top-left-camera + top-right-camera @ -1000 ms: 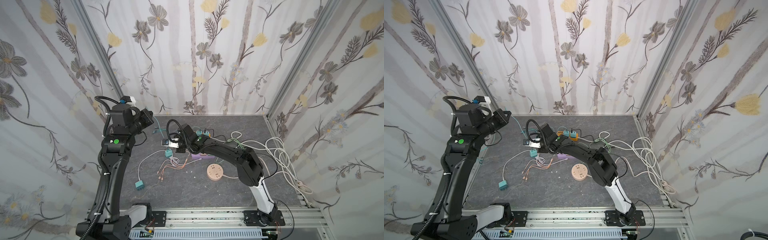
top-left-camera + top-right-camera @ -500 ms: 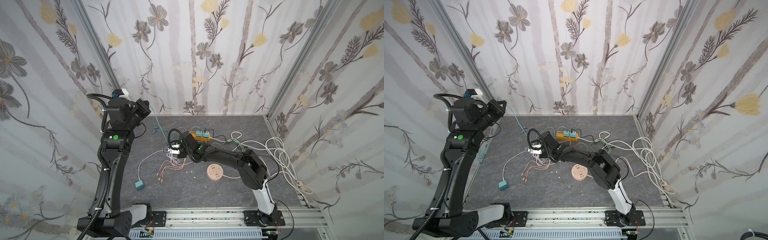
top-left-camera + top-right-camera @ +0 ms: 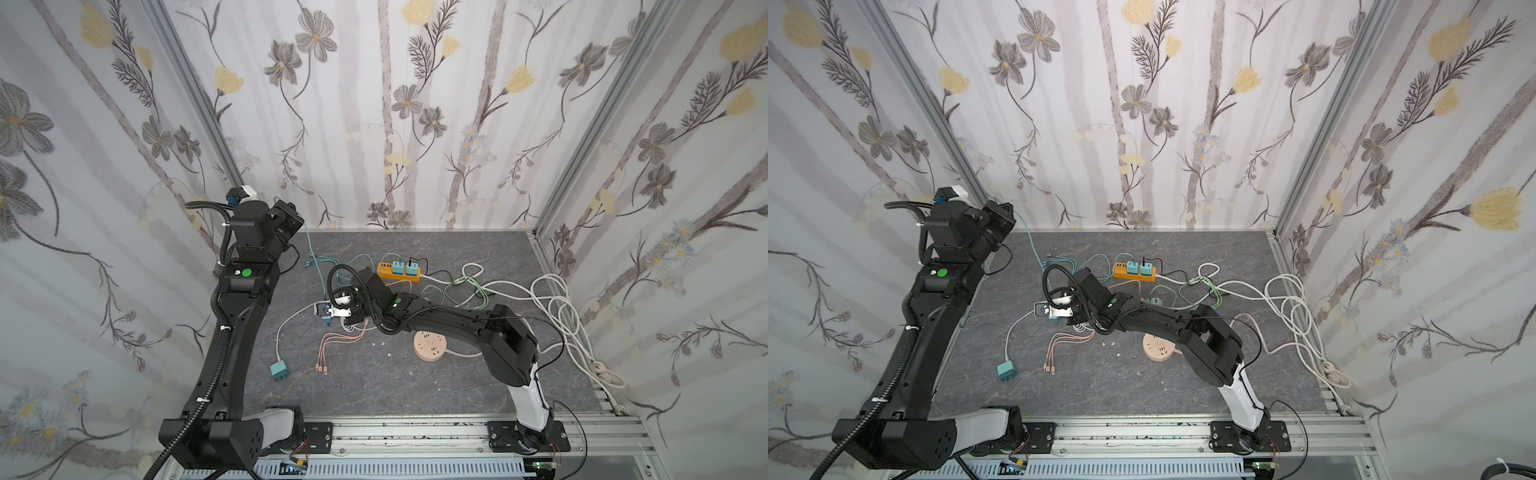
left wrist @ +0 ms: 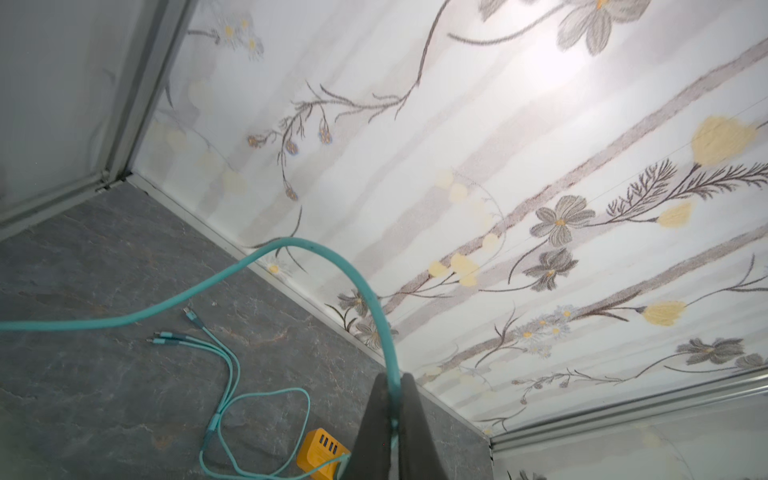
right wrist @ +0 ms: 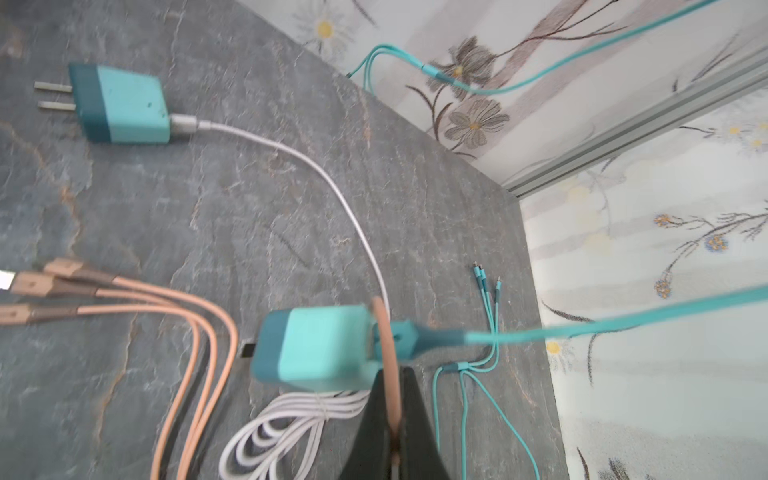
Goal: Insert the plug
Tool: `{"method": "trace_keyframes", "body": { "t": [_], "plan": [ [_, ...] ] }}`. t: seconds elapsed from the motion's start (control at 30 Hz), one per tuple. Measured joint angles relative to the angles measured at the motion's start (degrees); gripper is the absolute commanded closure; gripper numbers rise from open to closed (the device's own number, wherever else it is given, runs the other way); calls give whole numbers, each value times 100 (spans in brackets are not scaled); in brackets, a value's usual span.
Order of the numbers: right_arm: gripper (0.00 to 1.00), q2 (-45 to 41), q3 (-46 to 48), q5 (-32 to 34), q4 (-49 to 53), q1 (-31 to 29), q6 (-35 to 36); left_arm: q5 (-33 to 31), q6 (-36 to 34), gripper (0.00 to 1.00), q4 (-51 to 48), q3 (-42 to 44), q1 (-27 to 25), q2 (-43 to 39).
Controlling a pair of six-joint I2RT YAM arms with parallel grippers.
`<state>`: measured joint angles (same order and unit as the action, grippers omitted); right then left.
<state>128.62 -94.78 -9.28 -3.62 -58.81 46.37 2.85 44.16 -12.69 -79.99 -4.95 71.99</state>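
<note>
Left gripper, clamped on teal cable, has pulled back; right gripper clamps peach cable.

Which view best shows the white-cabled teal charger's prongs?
The right wrist view: the teal charger lies close and sharp, both prongs bare. In both top views the charger is small, its prongs barely discernible. The left wrist view misses it.

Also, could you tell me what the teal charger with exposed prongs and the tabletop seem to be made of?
Teal charger: likely matte moulded plastic, smooth two-tone shell. Tabletop: grey stone-look surface with rusty veins; slate or printed laminate, cannot tell.
</note>
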Motion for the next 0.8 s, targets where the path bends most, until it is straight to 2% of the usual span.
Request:
{"method": "trace_keyframes", "body": {
  "t": [0.13,0.33,0.43,0.6,0.8],
  "plan": [
    [99,15,20,-26,9,-83,-63,-74,72,100,70,155,-160,81],
    [100,48,509,0,304,-197,426,-146,-66,100,66,-560,-127,468],
    [99,136,623,393,267,-138,496,-96,-94,100,87,-903,-57,457],
    [98,205,629,946,76,111,463,306,-105,100,15,-745,-50,184],
    [94,142,549,957,44,291,472,577,90,100,2,-625,57,74]
  ]
}}
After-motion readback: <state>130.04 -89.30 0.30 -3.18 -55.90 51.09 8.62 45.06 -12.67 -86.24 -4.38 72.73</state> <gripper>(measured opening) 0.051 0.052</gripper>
